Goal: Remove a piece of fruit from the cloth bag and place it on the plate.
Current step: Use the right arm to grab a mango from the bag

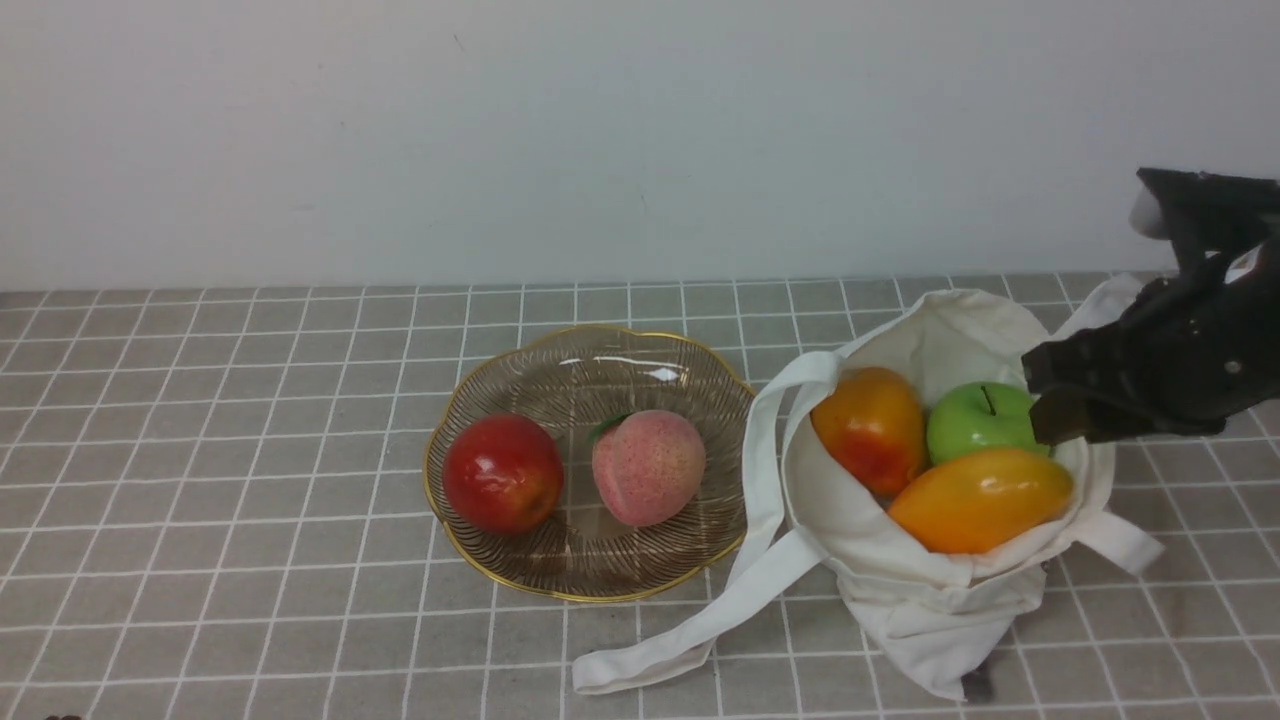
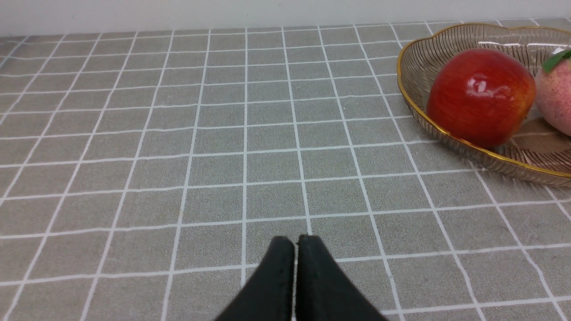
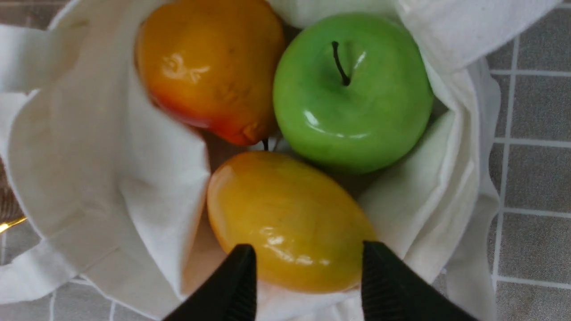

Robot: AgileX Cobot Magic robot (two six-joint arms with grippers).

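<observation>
Reaching step: the right gripper, fingers partly open, hovers over the mango in the cloth bag. Next it must descend, pinch, then carry toward nine o'clock to the plate.

The mango is smooth and glossy, like the green apple. The bag is soft, matt cream cloth. The plate is clear ribbed glass, gold-rimmed.

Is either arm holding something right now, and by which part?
Nothing is held. The right jaws stand partly open above the mango in the cloth bag; the left jaws are shut on nothing.
</observation>
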